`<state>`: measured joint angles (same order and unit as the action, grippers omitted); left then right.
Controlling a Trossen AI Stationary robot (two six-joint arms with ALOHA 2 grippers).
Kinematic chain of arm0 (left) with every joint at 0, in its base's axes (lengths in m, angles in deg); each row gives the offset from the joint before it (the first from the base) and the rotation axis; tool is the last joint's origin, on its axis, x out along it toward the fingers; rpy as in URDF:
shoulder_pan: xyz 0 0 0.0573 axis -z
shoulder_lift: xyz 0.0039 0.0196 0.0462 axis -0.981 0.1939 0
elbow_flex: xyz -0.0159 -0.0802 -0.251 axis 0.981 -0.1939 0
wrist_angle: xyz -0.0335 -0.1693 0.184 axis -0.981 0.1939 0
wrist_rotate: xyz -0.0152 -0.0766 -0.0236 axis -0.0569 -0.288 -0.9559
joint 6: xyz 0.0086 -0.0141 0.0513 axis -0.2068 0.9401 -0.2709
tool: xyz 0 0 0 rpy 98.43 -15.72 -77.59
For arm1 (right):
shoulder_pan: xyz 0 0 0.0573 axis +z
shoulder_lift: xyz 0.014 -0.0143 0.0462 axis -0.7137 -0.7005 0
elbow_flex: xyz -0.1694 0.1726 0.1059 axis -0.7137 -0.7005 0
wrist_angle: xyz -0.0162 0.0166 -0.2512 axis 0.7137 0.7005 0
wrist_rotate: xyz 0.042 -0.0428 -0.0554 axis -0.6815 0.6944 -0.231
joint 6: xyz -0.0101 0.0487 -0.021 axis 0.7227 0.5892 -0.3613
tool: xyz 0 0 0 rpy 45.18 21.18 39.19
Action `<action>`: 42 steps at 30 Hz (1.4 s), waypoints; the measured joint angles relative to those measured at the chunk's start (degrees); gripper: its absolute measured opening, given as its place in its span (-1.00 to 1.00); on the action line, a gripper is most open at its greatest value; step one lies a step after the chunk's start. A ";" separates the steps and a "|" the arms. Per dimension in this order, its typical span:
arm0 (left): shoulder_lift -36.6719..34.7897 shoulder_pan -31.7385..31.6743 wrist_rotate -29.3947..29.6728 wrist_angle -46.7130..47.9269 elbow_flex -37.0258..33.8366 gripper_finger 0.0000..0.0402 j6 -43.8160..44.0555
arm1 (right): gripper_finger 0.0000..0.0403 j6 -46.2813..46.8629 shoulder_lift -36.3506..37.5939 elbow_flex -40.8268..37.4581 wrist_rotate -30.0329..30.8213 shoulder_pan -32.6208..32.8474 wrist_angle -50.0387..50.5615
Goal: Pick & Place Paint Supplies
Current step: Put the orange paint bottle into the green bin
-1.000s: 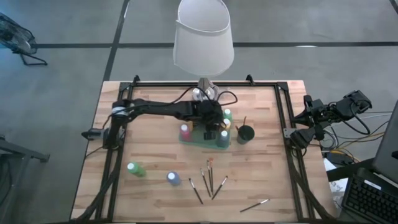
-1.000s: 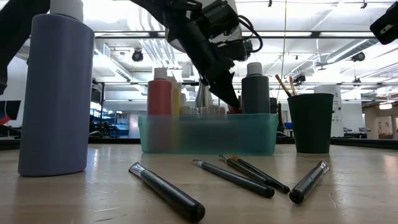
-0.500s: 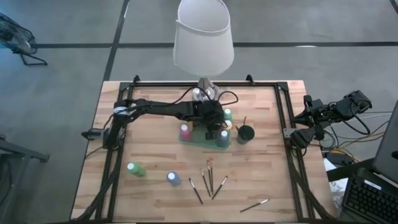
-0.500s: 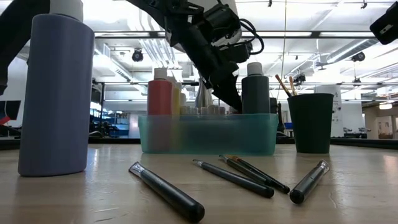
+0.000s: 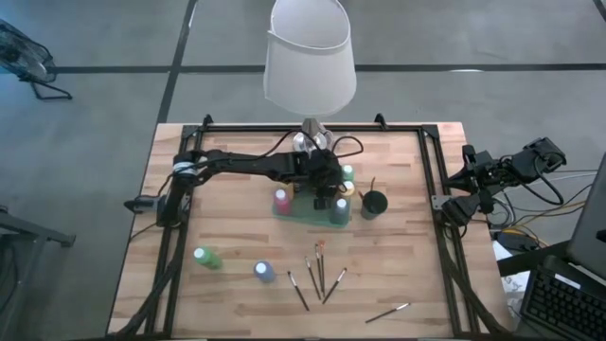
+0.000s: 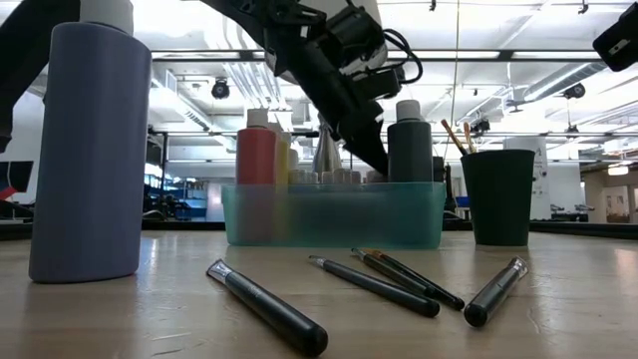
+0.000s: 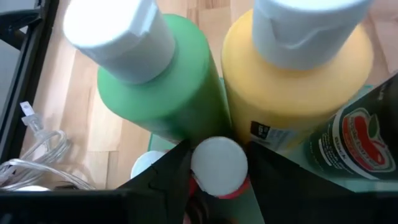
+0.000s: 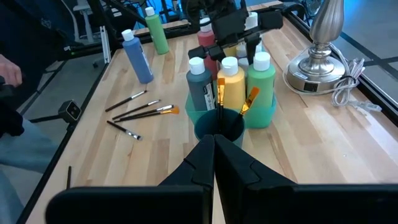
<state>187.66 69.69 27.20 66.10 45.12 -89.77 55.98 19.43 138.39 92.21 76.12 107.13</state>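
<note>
My left gripper (image 5: 327,186) is down over the teal bin (image 6: 334,214) at the middle of the table (image 5: 237,246), just in front of the lamp (image 5: 309,57). Through its wrist camera I see a small red bottle (image 7: 219,168) with a white cap sitting between the two fingers (image 7: 165,180). The fingers stand a little apart on either side of it, and I cannot tell whether they touch it or grip it. Right beside it in the bin are a green bottle (image 7: 165,81), a yellow bottle (image 7: 298,81) and a dark bottle (image 7: 357,137) with an apple label.

From table height I see a red bottle (image 6: 256,150) at one end of the bin and the dark one at the other, with the left arm slanting down between them.

A black cup (image 5: 375,203) stands just beside the bin with two brushes (image 8: 233,102) upright in it. Out on the table, well apart from the bin, stand a loose green bottle (image 5: 205,257) and a blue bottle (image 5: 264,272). Near the front edge lies a cluster of brushes (image 5: 317,275), and one more brush (image 5: 387,312) lies alone further toward the right.

My right gripper (image 8: 214,158) is parked off the table's right edge, fingers pressed together with nothing in them, facing the cup.

At the edge of the right wrist view a person's sleeve (image 8: 12,93) shows beyond the table.
</note>
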 joint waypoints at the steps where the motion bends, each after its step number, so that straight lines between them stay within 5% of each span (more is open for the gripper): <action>1: 0.00 0.02 -0.02 -0.13 0.00 -0.20 -0.01 | -0.96 0.00 0.00 0.00 0.00 0.02 0.00; 19: -3.20 0.07 -0.62 1.58 2.46 -0.19 -1.08 | -0.96 0.00 0.00 0.00 0.02 0.00 0.00; 30: -5.44 0.09 -0.54 24.79 10.34 -0.20 -7.46 | -0.96 0.00 0.00 0.02 0.00 0.02 0.00; 36: -5.44 0.25 -0.52 29.52 8.22 -0.40 -7.50 | -0.96 0.00 0.00 0.02 0.00 0.00 0.00; 42: -5.26 0.81 -0.69 23.78 7.45 -0.76 -5.07 | -0.96 0.00 0.00 0.02 0.02 0.01 0.01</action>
<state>182.40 70.50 26.51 89.88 52.57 -94.84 55.98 19.43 138.42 92.23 76.14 107.15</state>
